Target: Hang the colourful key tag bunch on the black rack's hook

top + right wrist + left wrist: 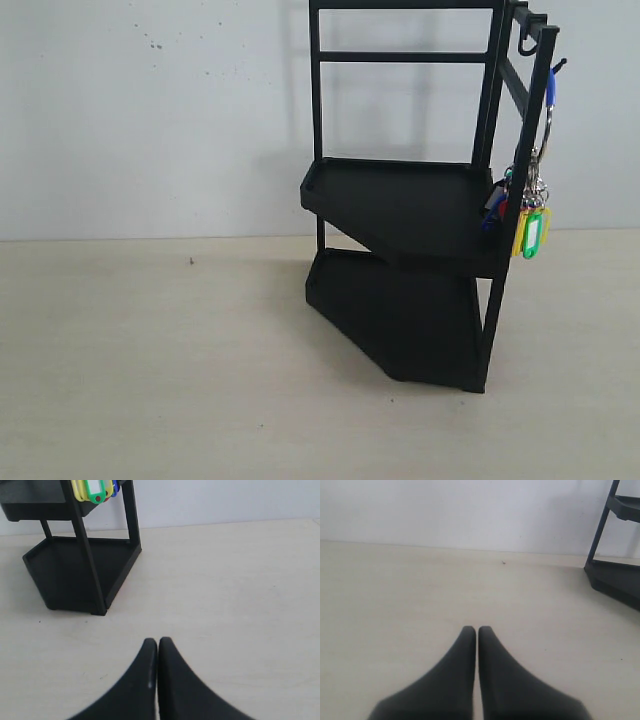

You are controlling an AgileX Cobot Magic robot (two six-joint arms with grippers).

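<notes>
a: exterior first. where's the black rack (400, 210)?
b: standing on the pale table (150, 360) at about 3 o'clock of the frame, against a white wall (150, 100). two angular trays, one over the other.
a: and the colourful key tag bunch (533, 230)?
b: on the rack's outer upright, at its 3 o'clock edge. the big ring, blue in its upper part, hangs from the hook (560, 66) up at 1 o'clock. the yellow and green tags dangle beside the upper tray's front corner, clear of the table.
a: left wrist?
b: the left gripper (478, 630) has its two black fingers pressed together, nothing between them, above bare table (395, 590). a corner of the black rack (615, 575) shows well apart from it.
a: right wrist?
b: the right gripper (158, 641) is likewise closed up, fingertips touching, holding nothing. the black rack (75, 575) stands ahead of it, apart. the colourful key tag bunch (95, 490) shows green and yellow tags against the upright by the upper tray.
</notes>
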